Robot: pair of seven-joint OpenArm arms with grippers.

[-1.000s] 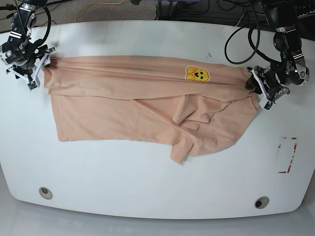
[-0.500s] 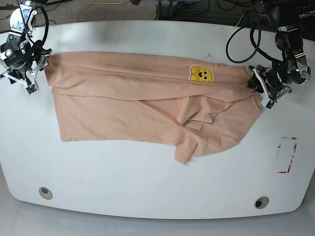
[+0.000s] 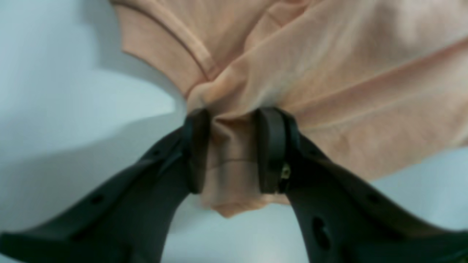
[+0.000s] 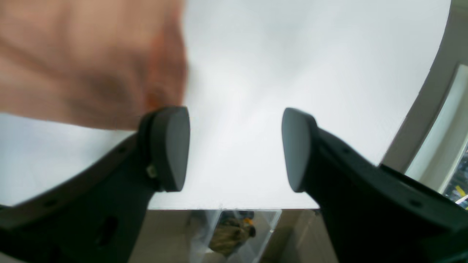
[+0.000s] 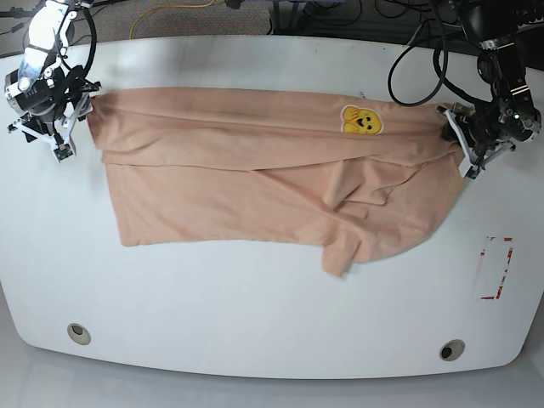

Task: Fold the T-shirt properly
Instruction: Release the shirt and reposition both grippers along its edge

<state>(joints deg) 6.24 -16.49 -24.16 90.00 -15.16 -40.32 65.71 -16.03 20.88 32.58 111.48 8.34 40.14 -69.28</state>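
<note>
The peach T-shirt (image 5: 255, 178) lies spread across the white table (image 5: 255, 323), creased, with one sleeve bunched near the middle front. Its yellow emblem (image 5: 361, 119) faces up at the back right. At the shirt's right end my left gripper (image 5: 459, 140) is shut on a bunched fold of fabric; the left wrist view shows the gripper (image 3: 232, 146) pinching the T-shirt (image 3: 329, 73) between both pads. My right gripper (image 5: 72, 110) stands open at the shirt's back left corner. In the right wrist view that gripper (image 4: 236, 146) holds nothing, and the T-shirt (image 4: 73, 62) lies just outside one finger.
A red-marked rectangle (image 5: 495, 268) is on the table at the right. Two round holes (image 5: 78, 332) (image 5: 451, 349) sit near the front edge. Cables hang behind the table's back edge. The table's left edge is close to my right gripper.
The whole shirt has slid to the right and slightly toward the back, drawn by my left gripper. The right gripper has shifted a little to the right and up, and stays open.
</note>
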